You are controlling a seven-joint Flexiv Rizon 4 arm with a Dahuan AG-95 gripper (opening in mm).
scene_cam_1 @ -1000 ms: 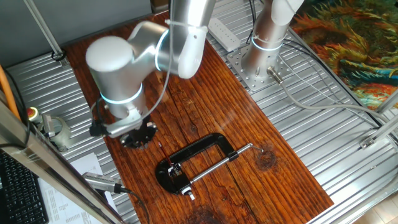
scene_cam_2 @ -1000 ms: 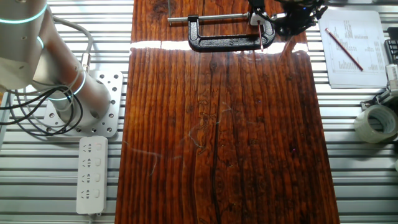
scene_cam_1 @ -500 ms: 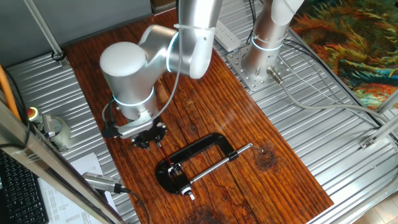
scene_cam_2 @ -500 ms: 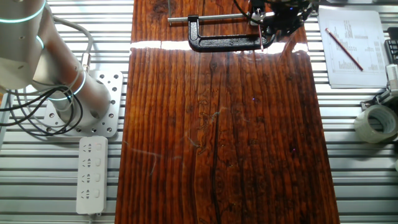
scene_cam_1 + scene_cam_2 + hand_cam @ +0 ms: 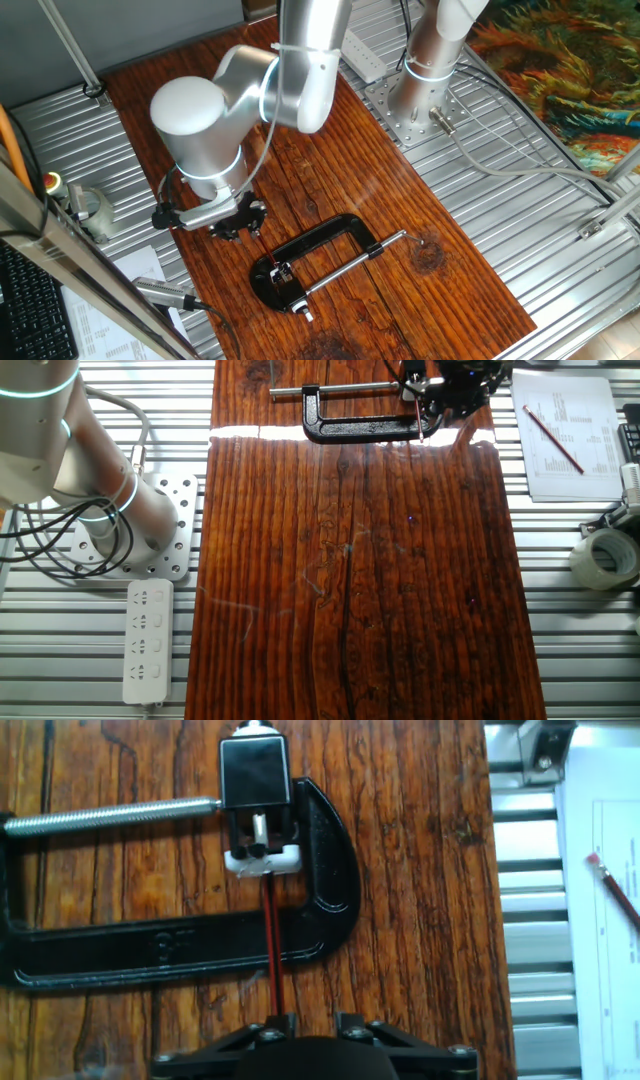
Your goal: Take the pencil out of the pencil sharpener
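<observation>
look at the pencil (image 5: 272, 940): a very thin dark-red stick, lying flat and running straight from the pencil sharpener (image 5: 262, 860) toward the bottom of the hand view, crossing over the black c-clamp (image 5: 200, 952) bar. its far end sits in the sharpener; its near end is hidden at the lower edge. the sharpener is a tiny pale block, pinched in the clamp's mouth under a black pad. from the other fixed view you see the pencil (image 5: 421, 428) only as a faint red sliver.
</observation>
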